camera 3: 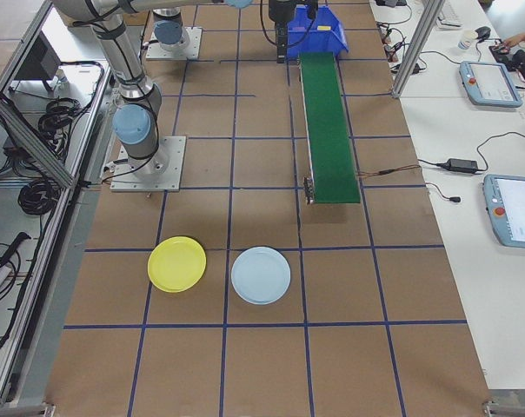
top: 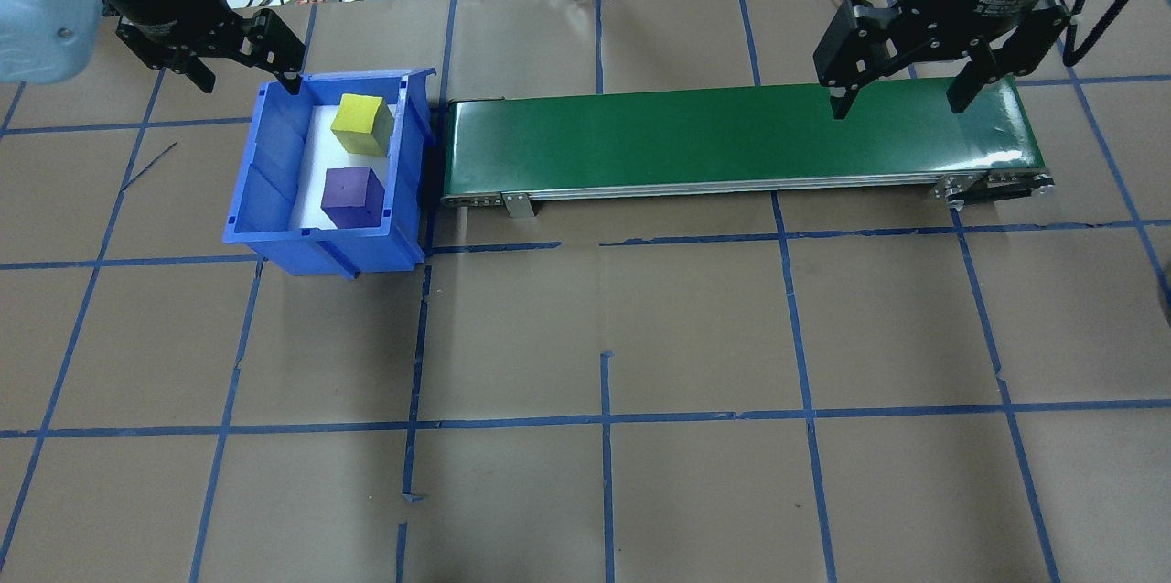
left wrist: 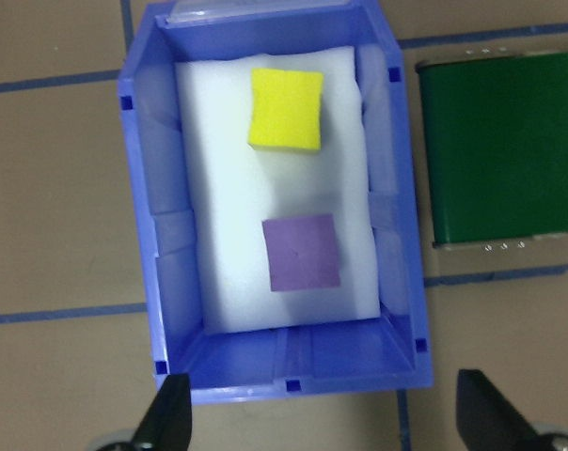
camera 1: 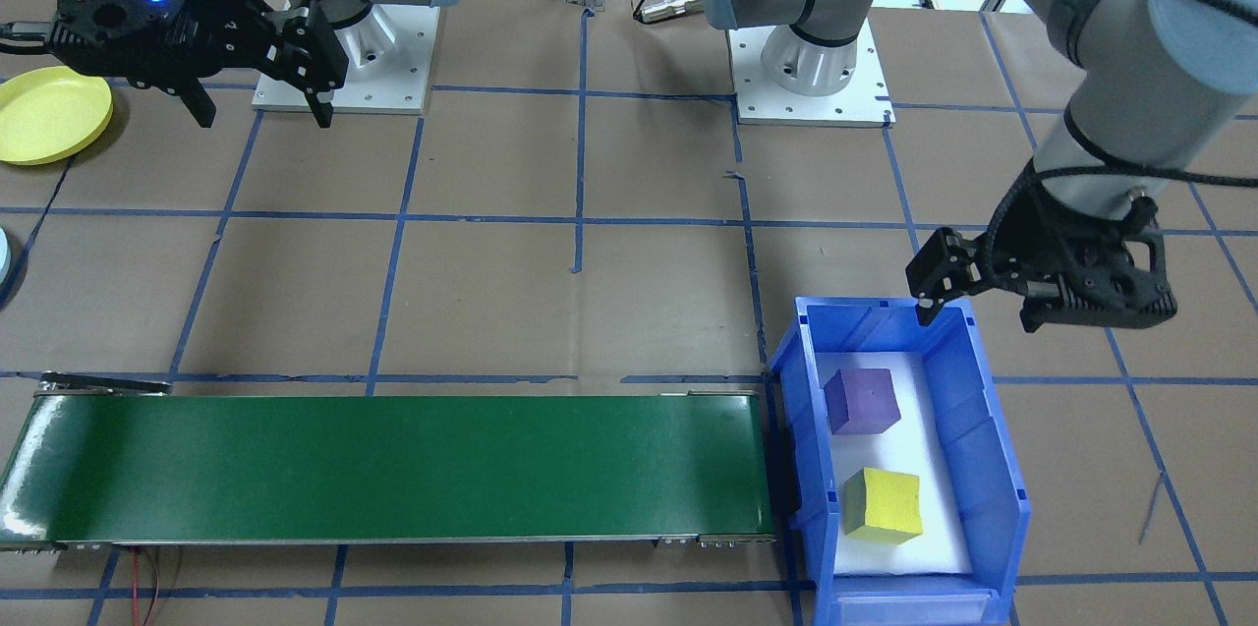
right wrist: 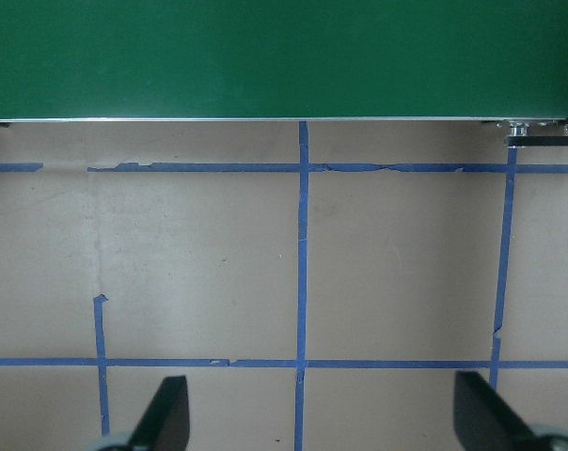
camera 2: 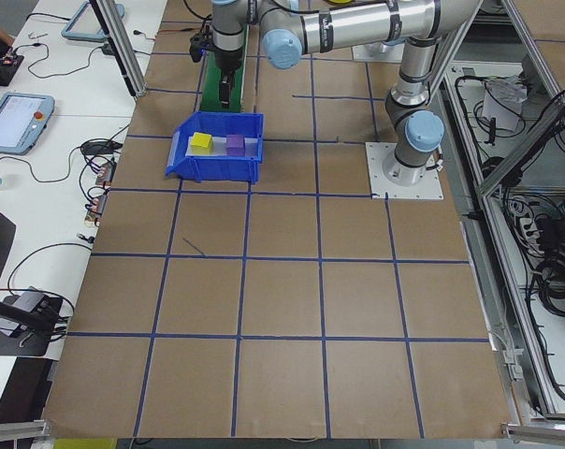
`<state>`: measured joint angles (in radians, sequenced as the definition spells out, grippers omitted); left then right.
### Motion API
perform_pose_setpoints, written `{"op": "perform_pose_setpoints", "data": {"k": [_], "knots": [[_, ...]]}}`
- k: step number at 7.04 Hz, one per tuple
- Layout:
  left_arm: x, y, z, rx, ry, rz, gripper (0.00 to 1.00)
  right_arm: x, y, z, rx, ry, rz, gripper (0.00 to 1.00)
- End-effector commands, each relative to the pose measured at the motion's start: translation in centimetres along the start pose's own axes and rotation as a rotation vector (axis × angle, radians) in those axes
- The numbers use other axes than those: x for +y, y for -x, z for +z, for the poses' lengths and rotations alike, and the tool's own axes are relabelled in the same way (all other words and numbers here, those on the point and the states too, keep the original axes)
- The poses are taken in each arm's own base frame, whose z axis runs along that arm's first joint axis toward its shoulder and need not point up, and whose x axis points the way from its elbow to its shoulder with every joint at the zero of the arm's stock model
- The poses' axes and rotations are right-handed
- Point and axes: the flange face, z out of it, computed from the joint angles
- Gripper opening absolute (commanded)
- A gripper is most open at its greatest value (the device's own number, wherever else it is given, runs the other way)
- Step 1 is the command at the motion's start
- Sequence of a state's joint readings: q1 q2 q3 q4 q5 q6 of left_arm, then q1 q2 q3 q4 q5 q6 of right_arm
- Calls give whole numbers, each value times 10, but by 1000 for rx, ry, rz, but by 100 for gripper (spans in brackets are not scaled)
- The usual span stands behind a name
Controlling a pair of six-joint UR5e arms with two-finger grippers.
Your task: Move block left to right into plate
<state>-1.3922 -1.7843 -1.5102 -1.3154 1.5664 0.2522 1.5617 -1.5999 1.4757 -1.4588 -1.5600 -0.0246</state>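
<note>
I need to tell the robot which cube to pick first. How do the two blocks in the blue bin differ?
The yellow block is bright yellow, while the purple block is dark violet. In the overhead view the yellow block lies at the bin's far end from the robot; the purple block is nearer the robot. Both are similar-sized cubes resting apart on the white liner in the blue bin, neither gripped.

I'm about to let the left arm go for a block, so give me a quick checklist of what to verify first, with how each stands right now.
1. Left tool open and empty: ok, fingers spread in the left wrist view.
2. Blocks reachable: ok, yellow block and purple block sit apart, uncovered, in the blue bin.
3. Left tool over a block: not ok, it hangs over the bin's edge.
4. Conveyor belt free: ok, nothing on it.
5. Right tool open: ok, above the bare table beside the belt.
6. Yellow plate empty: ok.
</note>
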Motion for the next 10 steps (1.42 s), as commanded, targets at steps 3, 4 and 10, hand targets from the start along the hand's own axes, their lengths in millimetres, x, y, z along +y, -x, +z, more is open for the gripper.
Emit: {"op": "perform_pose_setpoints", "data": {"k": [3,4,10], "knots": [[-18,8,153,50,153,-38,100,0,1,0,0,-2,-1,100],[-9,6,169,57,186,-66,100,0,1,0,-1,-2,-1,100],[0,3,193,63,234,-116,98,0,1,0,-1,-2,-1,100]]}}
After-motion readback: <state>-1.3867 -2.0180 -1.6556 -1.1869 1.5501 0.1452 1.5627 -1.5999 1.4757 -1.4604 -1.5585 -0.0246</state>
